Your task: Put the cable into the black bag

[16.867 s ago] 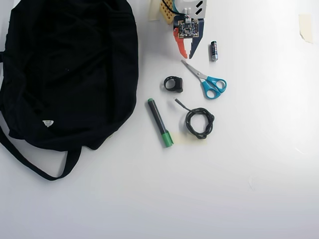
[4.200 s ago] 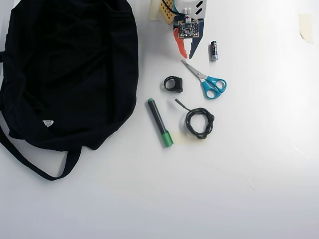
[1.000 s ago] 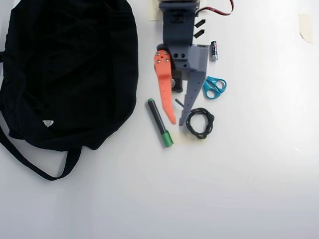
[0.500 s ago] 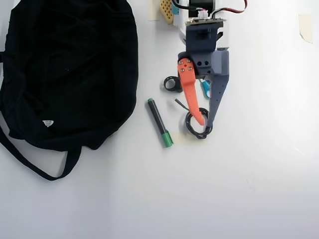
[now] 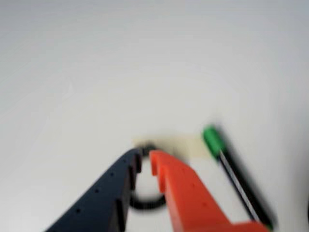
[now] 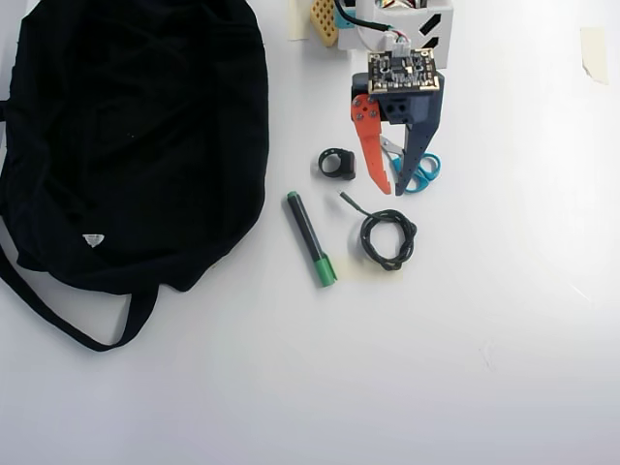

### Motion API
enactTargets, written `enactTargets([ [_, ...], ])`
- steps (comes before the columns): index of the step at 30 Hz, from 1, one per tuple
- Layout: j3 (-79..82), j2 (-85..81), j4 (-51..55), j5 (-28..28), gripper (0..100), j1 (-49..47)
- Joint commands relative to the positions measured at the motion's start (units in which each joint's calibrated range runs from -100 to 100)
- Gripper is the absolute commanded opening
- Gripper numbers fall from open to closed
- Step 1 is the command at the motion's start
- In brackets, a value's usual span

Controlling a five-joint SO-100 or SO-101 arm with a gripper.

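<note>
- The orange-and-dark-blue gripper [image 6: 391,190] hangs above the blue-handled scissors [image 6: 418,171]; jaws slightly parted, holding nothing.
- Thin black coiled cable [image 6: 387,239] lies free on the white worktop [image 6: 465,339].
- Only the overhead view shows most of the large black fabric bag [image 6: 136,145].

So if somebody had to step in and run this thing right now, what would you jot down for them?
Gripper: open and empty, hanging above the scissors, short of the cable.
Cable: coiled on the table, right of the green-capped marker in the overhead view. Not gripped.
Black bag: far left of the overhead view, nothing visibly put in.
Done: nothing yet.
Left: grasp the cable, carry it left past the marker and the small black ring, drop it into the bag.
</note>
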Motion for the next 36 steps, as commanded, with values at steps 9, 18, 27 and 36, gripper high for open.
enactTargets([
  [9, -0.88, -1.28, 18.22, 4.54, 2, -3.07],
  [18, -0.61, -0.62, 23.47, 7.32, 2, -4.49],
  [27, -1.59, 5.11, 22.70, 8.21, 3, -4.34],
  [36, -1.59, 6.27, 20.20, 8.47, 8, -4.27],
])
